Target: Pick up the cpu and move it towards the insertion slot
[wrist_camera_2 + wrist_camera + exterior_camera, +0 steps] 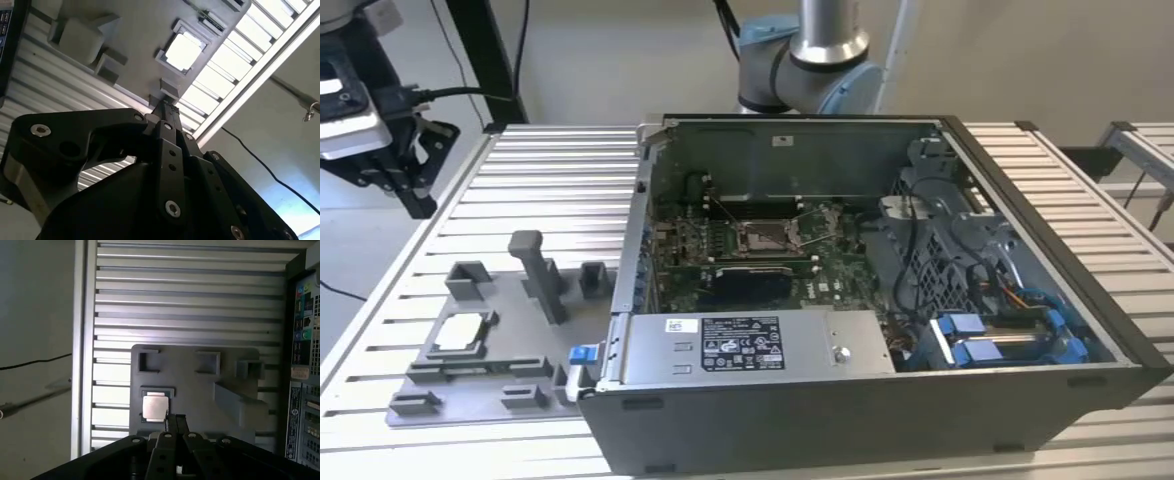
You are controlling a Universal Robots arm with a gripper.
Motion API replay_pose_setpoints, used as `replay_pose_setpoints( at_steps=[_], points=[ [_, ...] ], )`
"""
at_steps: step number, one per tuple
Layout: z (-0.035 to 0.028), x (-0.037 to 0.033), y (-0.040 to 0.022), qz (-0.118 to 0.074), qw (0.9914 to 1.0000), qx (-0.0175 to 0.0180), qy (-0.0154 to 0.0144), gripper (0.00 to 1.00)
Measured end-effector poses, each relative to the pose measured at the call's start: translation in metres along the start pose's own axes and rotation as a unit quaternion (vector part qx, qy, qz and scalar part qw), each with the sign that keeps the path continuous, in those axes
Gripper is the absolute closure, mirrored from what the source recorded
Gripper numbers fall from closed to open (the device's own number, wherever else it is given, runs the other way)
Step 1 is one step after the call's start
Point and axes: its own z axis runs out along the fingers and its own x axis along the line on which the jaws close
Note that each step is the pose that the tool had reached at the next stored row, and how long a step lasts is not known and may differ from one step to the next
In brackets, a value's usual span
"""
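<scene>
Looking at the exterior view, I see my black claw (411,200) hanging over the ribbed metal table (547,170), touching nothing. Below it and well apart, the small silvery square cpu (460,332) lies in a recess of the grey plastic fixture plate (520,345). The silver-framed square insertion slot (761,237) sits far from the claw, inside the open dark grey computer case (854,410). In the second wrist view the claw (164,107) is closed on nothing, the cpu (182,51) beyond it. In the first wrist view the cpu (153,407) lies under the closed claw (175,422), untouched.
</scene>
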Motion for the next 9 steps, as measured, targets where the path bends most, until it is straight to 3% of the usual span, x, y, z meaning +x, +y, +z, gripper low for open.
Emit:
replay_pose_setpoints(
  at_steps=[6, 9],
  points=[
    [0.0045, 0.0123, -0.0016, 0.002, 1.0, 0.0, -0.0015, 1.0],
    [0.0046, 0.0128, -0.0016, 0.002, 1.0, 0.0, -0.0015, 1.0]
  ],
)
